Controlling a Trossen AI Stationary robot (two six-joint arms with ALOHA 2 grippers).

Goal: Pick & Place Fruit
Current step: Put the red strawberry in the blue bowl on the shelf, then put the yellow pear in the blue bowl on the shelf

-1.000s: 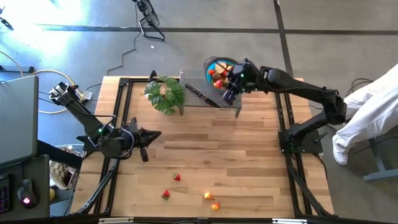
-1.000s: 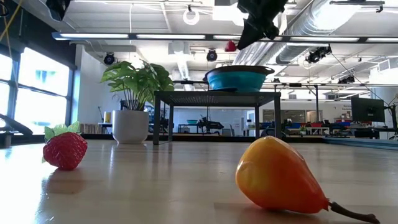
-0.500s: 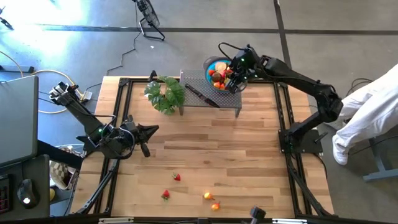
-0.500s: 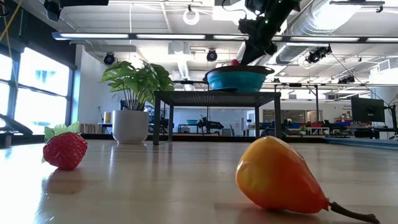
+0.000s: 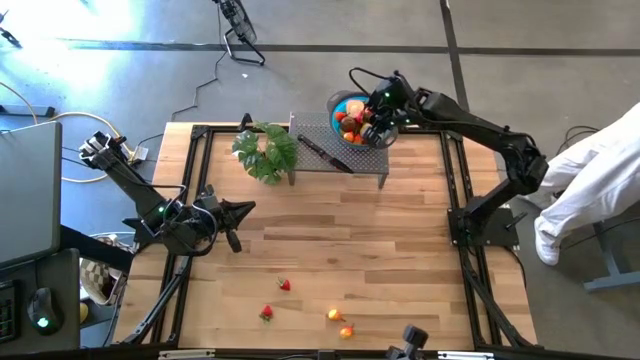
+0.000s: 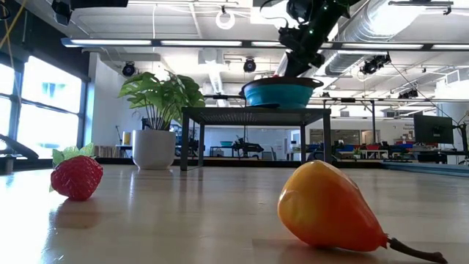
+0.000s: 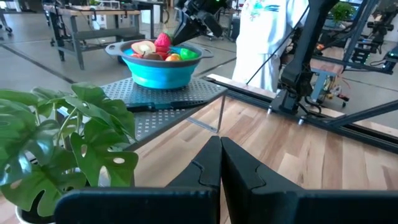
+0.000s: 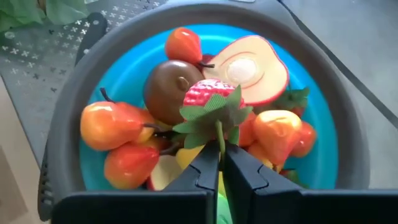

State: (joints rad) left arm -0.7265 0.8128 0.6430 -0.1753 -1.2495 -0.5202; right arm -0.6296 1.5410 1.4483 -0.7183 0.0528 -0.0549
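My right gripper (image 8: pixel 221 163) hangs over the blue bowl (image 5: pixel 343 103), shut on a red strawberry (image 8: pixel 208 93). In the low view the right gripper (image 6: pixel 294 67) stands just above the bowl's rim (image 6: pixel 282 85). The bowl sits on a dark mesh stand (image 5: pixel 340 158) and holds several toy fruits. Two strawberries (image 5: pixel 285 285) (image 5: pixel 266 313) and two orange pieces (image 5: pixel 334 315) (image 5: pixel 346 331) lie on the wood near the front edge. My left gripper (image 5: pixel 247 209) waits shut above the table's left part. My right gripper pinches the strawberry's green stem (image 8: pixel 219 134) between its two fingertips, just behind the leafy cap (image 8: pixel 214 115). The fingers slant down from the table's right side. The strawberry sticks out past the fingertips, above the fruit in the bowl; whether it touches that fruit I cannot tell.
A leafy potted plant (image 5: pixel 266 152) stands left of the stand, and a black-handled knife (image 5: pixel 322 153) lies on the mesh. Black frame rails (image 5: pixel 462 200) run along the table's sides. A person in white (image 5: pixel 595 180) stands beyond the right edge. Bare wood (image 5: pixel 350 240) fills the table's middle.
My right gripper has carried the strawberry toward the table's far edge, from beside the bowl to over it, and has sunk toward the fruit. It has stayed shut. My left gripper's wrist has turned a little in place.
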